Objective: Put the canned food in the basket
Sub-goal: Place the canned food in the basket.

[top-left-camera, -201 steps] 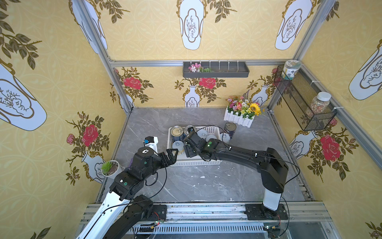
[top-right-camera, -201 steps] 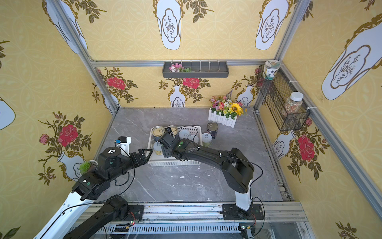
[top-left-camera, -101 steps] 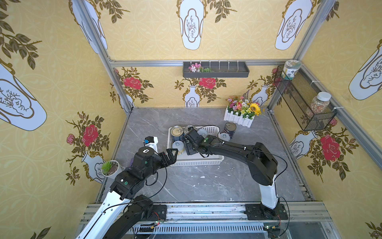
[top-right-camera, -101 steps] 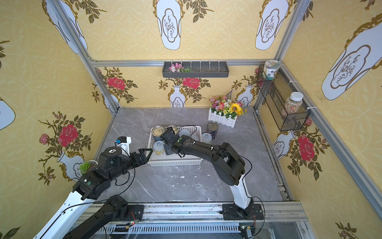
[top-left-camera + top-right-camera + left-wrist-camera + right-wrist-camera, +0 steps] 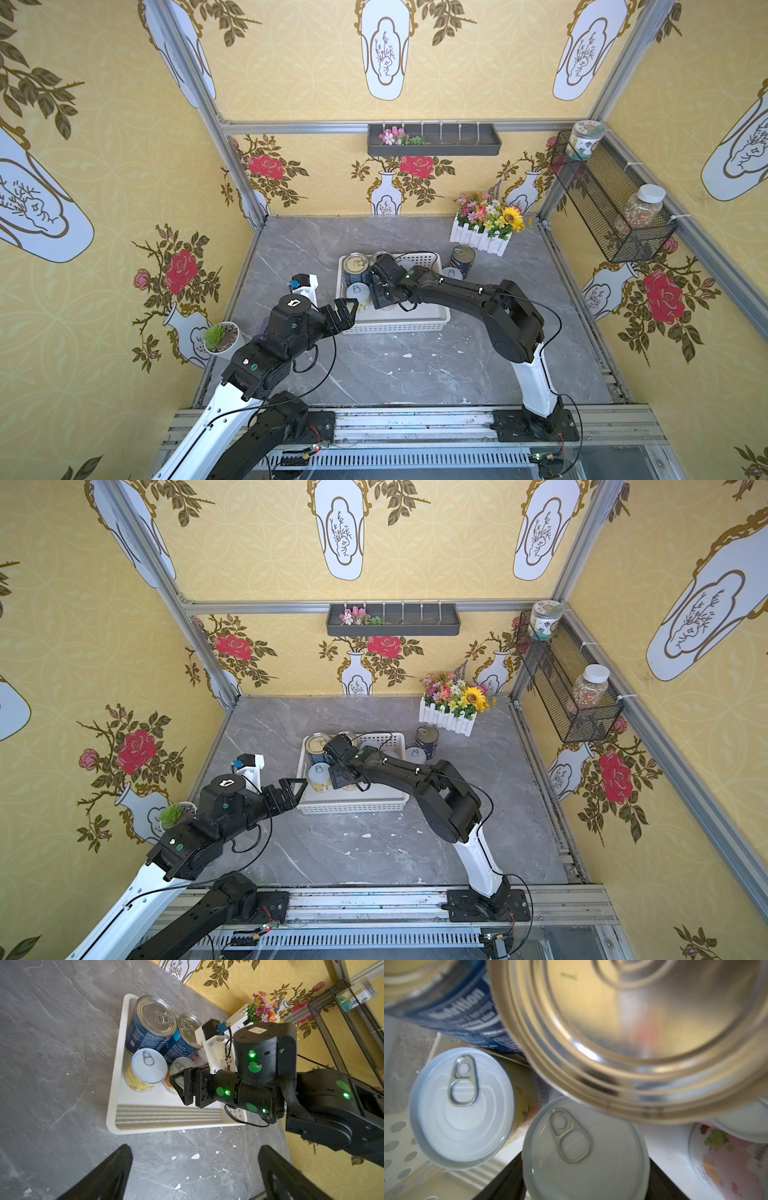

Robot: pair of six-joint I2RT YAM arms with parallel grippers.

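The white basket sits mid-table. At its back left stand two large blue cans with a small yellow-labelled can in front of them. My right gripper reaches into the basket beside them, shut on a small white-lidded can. A pink-labelled can stands nearby in the basket. One blue can and one small can stand outside, at the basket's back right. My left gripper hangs open over the table at the basket's front left corner.
A white picket flower box stands at the back right. A black wire basket with jars hangs on the right wall, a grey shelf tray on the back wall. A small potted plant sits at the left edge.
The right arm's elbow has swung left and folded in, while its gripper has stayed in the left part of the basket. The left arm has not moved.
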